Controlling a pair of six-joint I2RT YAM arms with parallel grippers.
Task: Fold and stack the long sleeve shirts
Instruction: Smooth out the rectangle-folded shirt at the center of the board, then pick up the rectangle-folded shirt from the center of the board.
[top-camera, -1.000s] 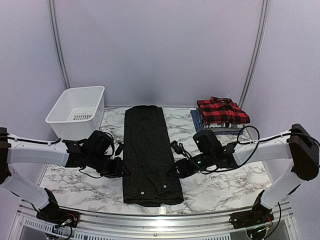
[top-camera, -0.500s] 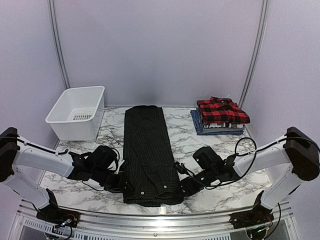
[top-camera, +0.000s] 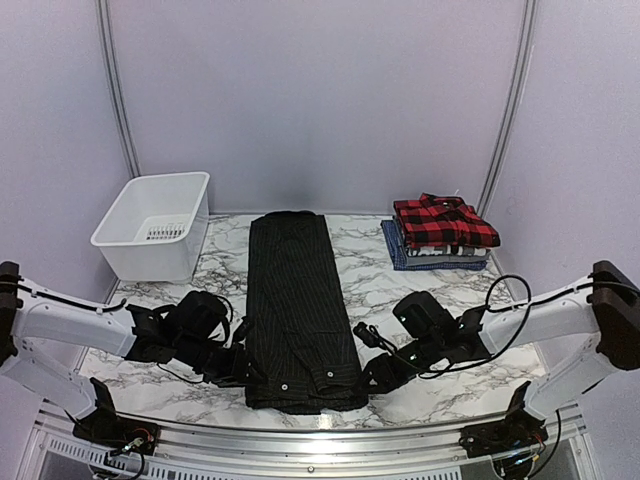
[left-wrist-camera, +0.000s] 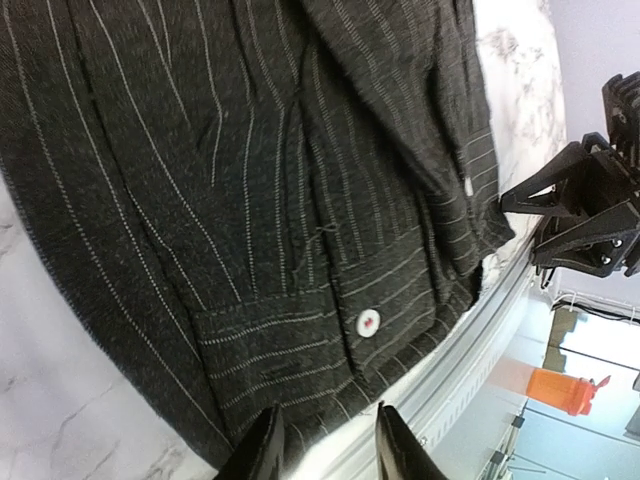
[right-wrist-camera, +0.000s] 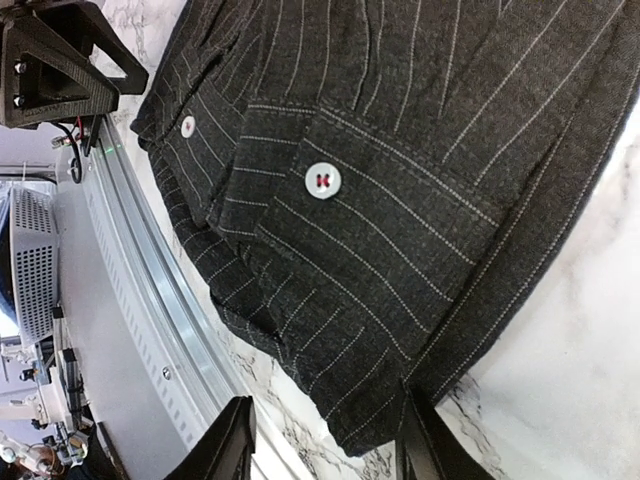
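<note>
Pinstriped shirt (top-camera: 297, 300), long axis near-to-far, cuffs (right-wrist-camera: 380, 230) nearest; left gripper (left-wrist-camera: 325, 447) and right gripper (right-wrist-camera: 327, 445) both spread.

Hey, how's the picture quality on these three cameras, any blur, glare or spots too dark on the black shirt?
Top external view: soft, even light and sharp overall, though the black shirt reads rather dark and its pinstripes are faint. Left wrist view: pinstripes crisp, the fingertips of the left gripper soft, the room beyond washed out. Right wrist view: cloth crisp, the fingertips of the right gripper dark, the far background soft.
</note>
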